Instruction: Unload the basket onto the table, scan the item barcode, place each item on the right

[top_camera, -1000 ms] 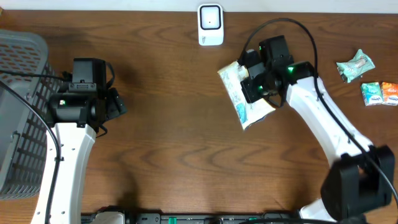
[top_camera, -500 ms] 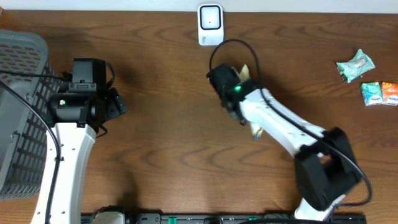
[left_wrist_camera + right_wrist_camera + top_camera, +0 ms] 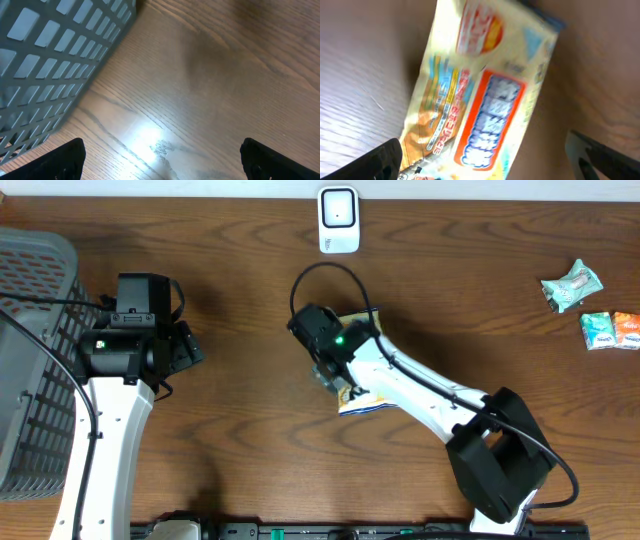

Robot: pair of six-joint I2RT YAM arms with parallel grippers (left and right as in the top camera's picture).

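Right wrist view: right claw gapes over the yellow packet, its orange-bordered writing unreadably blurred.

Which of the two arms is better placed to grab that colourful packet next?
Right, probably. The right gripper hangs directly over the packet, its jaws open wide on either side of it. The left gripper, also open, sits far off beside the basket.

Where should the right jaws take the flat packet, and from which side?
From straight above, close on the packet across its narrow width near the middle. It seems to lie flat on the table, long and slim, so the right gripper with open jaws should span it.
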